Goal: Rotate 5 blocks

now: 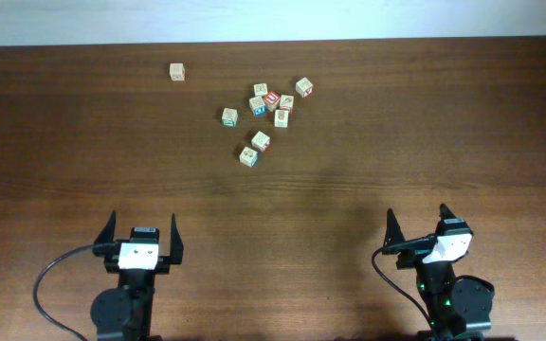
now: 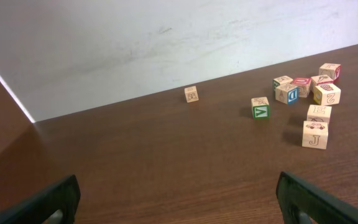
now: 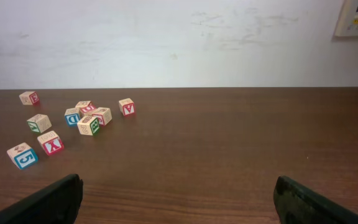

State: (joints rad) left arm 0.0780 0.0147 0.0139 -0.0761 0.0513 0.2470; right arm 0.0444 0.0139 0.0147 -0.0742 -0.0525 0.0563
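Your left gripper (image 1: 143, 221) and right gripper (image 1: 417, 216) both sit at the near edge of the table (image 1: 64, 142). Each has its jaws spread wide with nothing between them.

By the overhead view you have ten wooden pieces on the table. Nine make a loose cluster on the far side, a little right of the left arm's line and well apart from both grippers. Eight of these are the blocks (image 1: 261, 140) with blue, green and red prints. The ninth is a red-topped cube (image 1: 272, 98) in the far part of the group.

Two blocks lie nearest you, just beside each other at the cluster's near edge. One sits off by itself on the cluster's left side, and one at its far right corner.

The tenth piece, a pale cube (image 1: 176, 71), stands alone farther left and far, apart from the rest.
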